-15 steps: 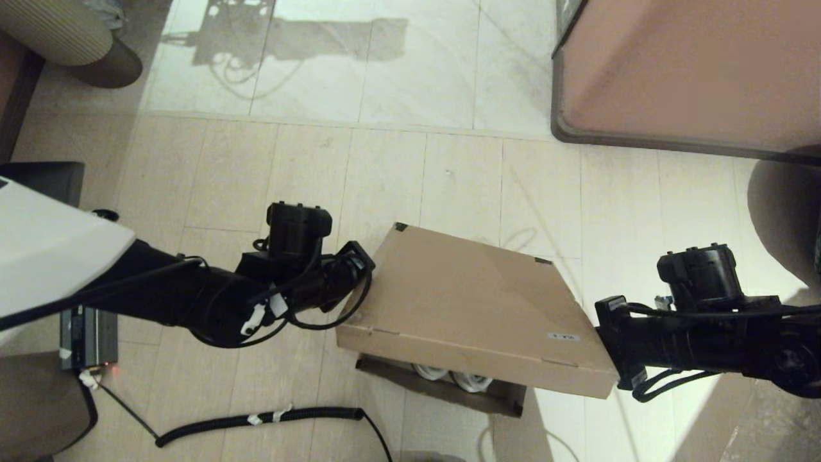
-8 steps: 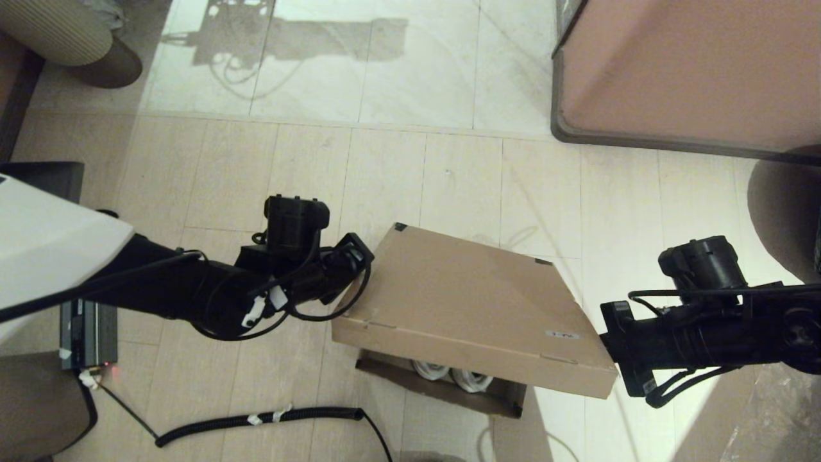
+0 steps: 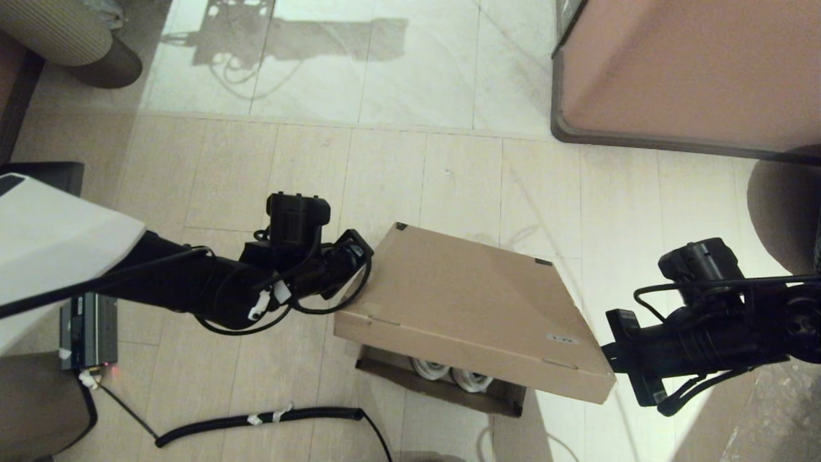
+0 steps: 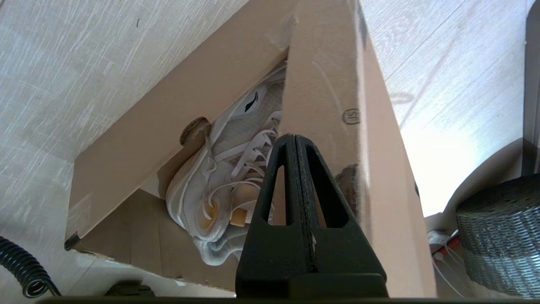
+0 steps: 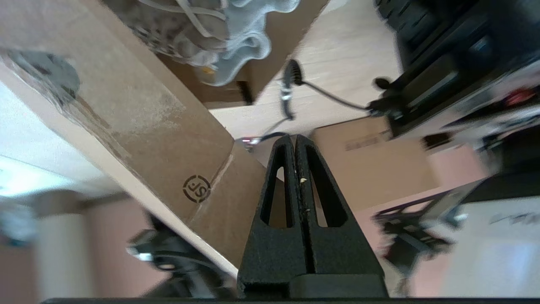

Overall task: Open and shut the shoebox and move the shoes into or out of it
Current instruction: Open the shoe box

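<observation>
Tiled floor (image 3: 397, 173), shoebox (image 3: 468, 308), coiled black cable (image 3: 256, 420), cabinet (image 3: 693, 70)

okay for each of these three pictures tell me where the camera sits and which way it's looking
Head view: on the robot's head, looking down at the floor and half-raised shoebox; both arms show.
Left wrist view: behind the shut left gripper, facing the box's open side and the shoes.
Right wrist view: behind the shut right gripper, at the lid's other end.
All three share the shoebox and shoes.

Closed left gripper (image 4: 295, 141) against shoebox (image 4: 337, 105) lid; shoes (image 4: 219, 185) inside.
</observation>
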You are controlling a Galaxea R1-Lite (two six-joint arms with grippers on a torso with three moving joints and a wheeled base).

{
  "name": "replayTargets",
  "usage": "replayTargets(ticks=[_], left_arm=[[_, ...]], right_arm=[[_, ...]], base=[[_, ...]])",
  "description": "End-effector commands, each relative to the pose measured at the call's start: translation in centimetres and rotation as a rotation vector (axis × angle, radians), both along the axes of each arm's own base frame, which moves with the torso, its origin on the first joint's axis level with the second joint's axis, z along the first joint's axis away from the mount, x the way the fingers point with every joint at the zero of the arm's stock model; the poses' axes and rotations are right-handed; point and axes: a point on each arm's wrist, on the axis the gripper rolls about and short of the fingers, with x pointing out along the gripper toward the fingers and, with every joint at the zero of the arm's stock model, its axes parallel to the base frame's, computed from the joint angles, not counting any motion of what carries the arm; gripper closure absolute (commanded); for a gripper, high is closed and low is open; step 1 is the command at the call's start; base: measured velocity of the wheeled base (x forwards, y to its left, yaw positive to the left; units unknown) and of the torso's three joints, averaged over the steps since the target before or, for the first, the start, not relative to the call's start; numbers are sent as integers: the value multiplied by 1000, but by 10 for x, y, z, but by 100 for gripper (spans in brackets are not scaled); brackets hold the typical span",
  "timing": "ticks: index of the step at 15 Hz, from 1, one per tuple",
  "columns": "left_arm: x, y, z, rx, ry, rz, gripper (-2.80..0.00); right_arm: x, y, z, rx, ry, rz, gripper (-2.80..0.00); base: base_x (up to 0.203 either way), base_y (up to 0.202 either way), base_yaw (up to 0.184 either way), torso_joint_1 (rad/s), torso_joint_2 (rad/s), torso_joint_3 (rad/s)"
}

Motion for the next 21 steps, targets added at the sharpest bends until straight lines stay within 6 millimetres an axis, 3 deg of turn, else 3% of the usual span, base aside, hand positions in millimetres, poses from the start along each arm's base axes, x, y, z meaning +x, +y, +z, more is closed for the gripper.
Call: replayTargets(ticks=[1, 6, 16, 21], left_arm=[[1, 0, -1, -4, 2, 4, 0], [4, 5, 0, -5, -5, 32, 0], [20, 53, 17, -16, -53, 188, 0], [17, 65, 14, -9, -36, 218, 0]], right_arm=[[6, -2, 1, 32, 20, -30, 0], [16, -2, 1, 52, 33, -58, 0], [28, -2, 7, 106, 52, -88, 0], [45, -34, 19, 211, 67, -222, 0]], base=[[0, 0, 0, 0, 0, 0], [0, 0, 0, 0, 0, 0], [0, 0, 0, 0, 0, 0], [0, 0, 0, 0, 0, 0]])
